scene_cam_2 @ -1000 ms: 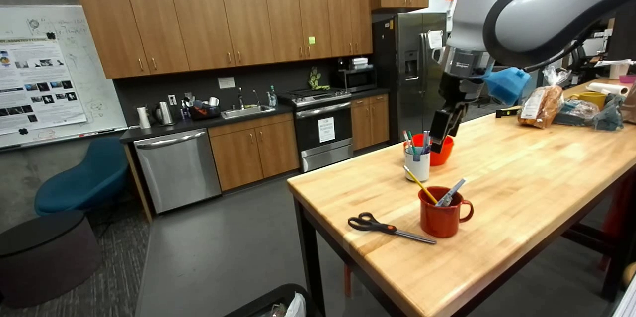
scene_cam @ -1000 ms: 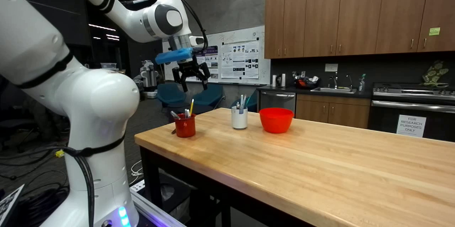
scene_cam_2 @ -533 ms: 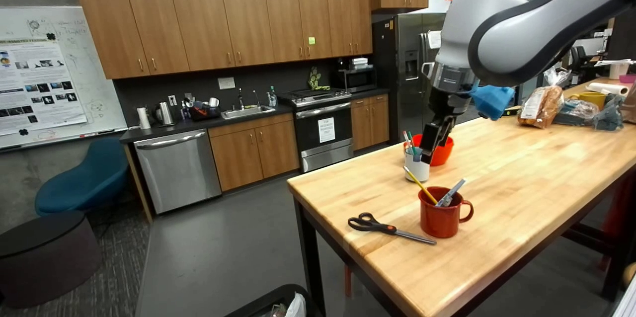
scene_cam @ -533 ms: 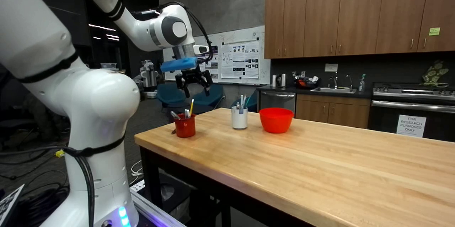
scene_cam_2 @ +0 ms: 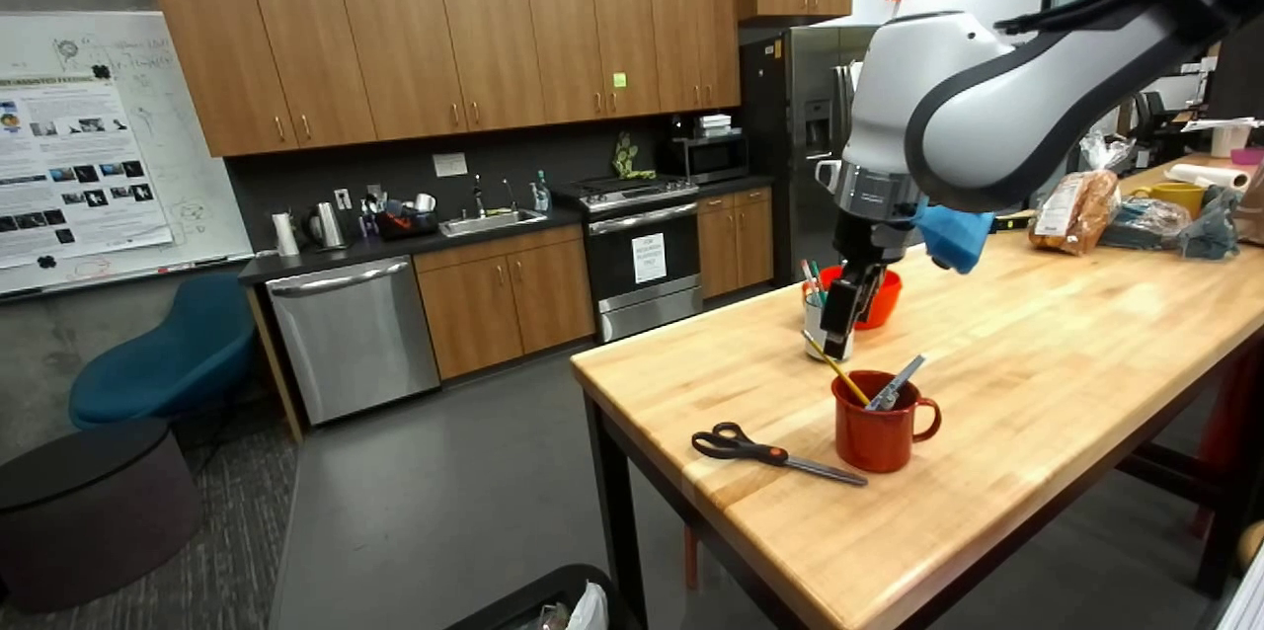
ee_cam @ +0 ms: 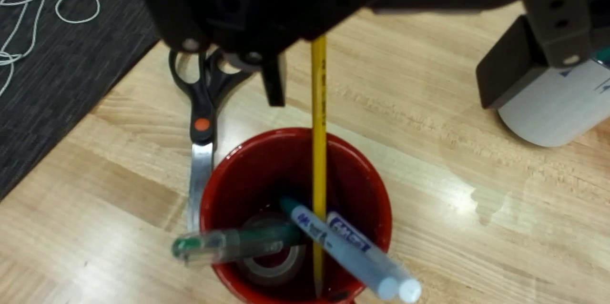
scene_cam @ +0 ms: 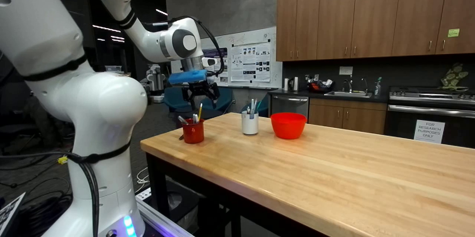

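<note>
No grasp is made yet: the end effector (ee_cam: 383, 87), spread wide and holding nothing, hangs above the red mug (scene_cam_2: 874, 437), where a yellow pencil (ee_cam: 319, 161) and markers (ee_cam: 340, 248) lean.

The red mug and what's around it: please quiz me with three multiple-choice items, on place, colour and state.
1. Where are the scissors, relative to the red mug?
A) Inside it
B) Under it
C) Beside it

2. What colour is the pencil in the mug?
A) Yellow
B) Pink
C) Black

3. How is the gripper?
A) Shut on the pencil
B) Open
C) Shut, empty

1: C, they lie on the table next to the mug.
2: A, its shaft shows yellow in the wrist view.
3: B, its jaws stand wide apart.
</note>
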You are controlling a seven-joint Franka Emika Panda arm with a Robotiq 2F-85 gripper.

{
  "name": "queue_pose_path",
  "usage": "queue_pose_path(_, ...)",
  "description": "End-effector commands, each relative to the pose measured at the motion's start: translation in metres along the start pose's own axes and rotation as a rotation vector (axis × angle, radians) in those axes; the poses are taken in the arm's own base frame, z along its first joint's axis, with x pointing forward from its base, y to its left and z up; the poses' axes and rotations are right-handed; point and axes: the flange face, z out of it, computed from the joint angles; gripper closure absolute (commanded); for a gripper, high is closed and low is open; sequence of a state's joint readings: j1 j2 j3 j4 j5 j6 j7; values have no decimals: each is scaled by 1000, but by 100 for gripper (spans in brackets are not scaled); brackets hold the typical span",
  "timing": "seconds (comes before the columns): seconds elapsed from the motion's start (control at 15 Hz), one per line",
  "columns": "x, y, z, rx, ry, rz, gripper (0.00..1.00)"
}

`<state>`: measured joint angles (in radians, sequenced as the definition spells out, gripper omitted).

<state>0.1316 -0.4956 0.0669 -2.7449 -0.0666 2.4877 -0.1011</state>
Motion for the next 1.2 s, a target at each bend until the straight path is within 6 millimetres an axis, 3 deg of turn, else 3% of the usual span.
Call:
queue_pose_path(0.0, 8, -10, 6, 22, -8, -44, 0)
queue_pose_path(0.47, 13, -17, 14, 17, -24, -72, 0)
queue_pose_path(0.53, 13, -17, 15, 17, -25, -72, 6)
queue_pose_path(0.6, 14, -17, 16, 16, -24, -72, 26)
queue_pose_path(1.13, 15, -14, 13, 21, -8, -71, 88)
